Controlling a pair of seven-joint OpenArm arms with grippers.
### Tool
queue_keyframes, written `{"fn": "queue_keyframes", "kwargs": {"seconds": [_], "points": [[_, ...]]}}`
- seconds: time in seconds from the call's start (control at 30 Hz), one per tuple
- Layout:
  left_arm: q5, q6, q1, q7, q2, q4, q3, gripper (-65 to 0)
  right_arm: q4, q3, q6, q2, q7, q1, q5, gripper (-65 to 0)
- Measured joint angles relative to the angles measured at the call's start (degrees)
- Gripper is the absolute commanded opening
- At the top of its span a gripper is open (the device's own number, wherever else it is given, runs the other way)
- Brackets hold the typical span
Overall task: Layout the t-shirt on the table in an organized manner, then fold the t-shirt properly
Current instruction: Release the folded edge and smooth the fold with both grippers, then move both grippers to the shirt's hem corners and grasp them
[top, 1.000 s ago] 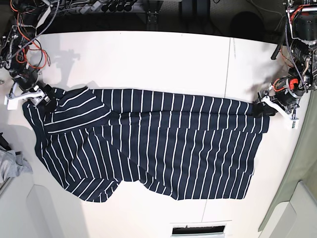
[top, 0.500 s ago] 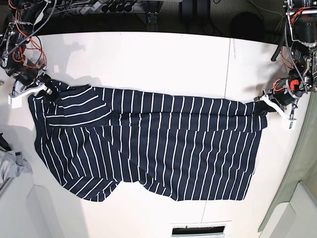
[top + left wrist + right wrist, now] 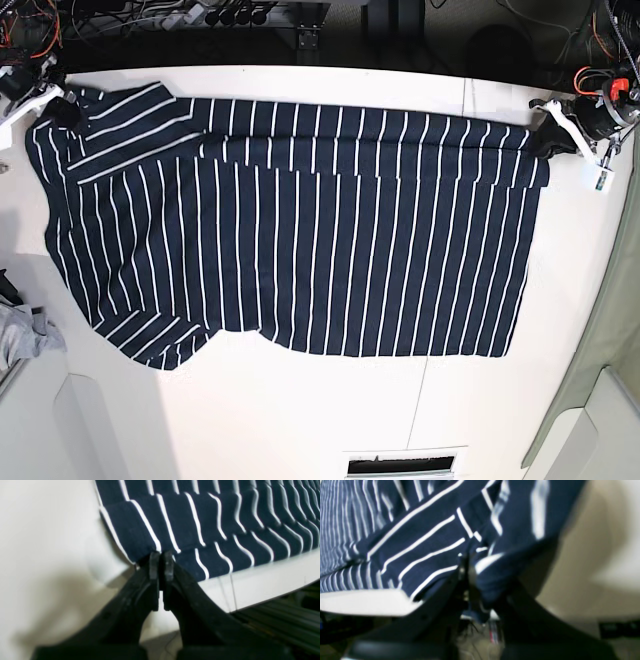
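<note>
A: Base view first: where does the t-shirt (image 3: 290,240) lie?

B: Spread wide across the tabletop (image 3: 300,420), its upper edge stretched along the far edge, nearly from the far-left corner to the far-right one. The lower hem hangs toward the near edge, with a sleeve folded at the far left.

A: And the left tool (image 3: 545,140)?

B: At the far-right corner in that view, pinching the shirt's corner. The left wrist view shows its two black fingers (image 3: 154,565) pressed together on the striped cloth (image 3: 200,525), just at the tabletop's edge (image 3: 262,585).

A: The right tool (image 3: 62,108)?

B: At the far-left corner, clamped on the shirt too. In the right wrist view, blurred, fabric (image 3: 425,535) is bunched between the closed fingers (image 3: 463,572).

A: Anything else?

B: A small grey cloth (image 3: 22,332) at the left edge, apart from the shirt.
</note>
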Motion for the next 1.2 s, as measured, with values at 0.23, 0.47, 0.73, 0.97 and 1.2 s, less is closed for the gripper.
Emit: {"fn": "queue_keyframes", "kwargs": {"seconds": [0.23,0.47,0.73,0.97,1.2], "points": [[0.0,-0.07,5.33,0.09,0.07,4.52,-1.7,-65.0,0.61,0.0,0.11,0.0,0.5,-2.38,0.44,-65.0],[0.2,-0.04,5.2,0.55,0.81,4.61,-1.7,-44.9,0.61,0.11,-0.07,0.0,0.87,-2.21,0.33,-36.3],[-9.27,-3.5,5.31,10.64,0.81,11.58,-1.7,-43.6,3.58,9.86,-0.52,0.07,1.05,-2.19,0.7,-36.3],[-9.18,-3.76,4.2,7.67,0.52,18.6,-1.81,-43.4,4.61,11.13,-1.03,4.13,4.94,4.81,-1.55,-36.4],[-9.07,-3.74,4.15,7.37,-0.09,18.62,-1.79,-35.9,-5.05,2.47,-2.25,5.73,9.05,18.43,-5.62,-36.3]]}}
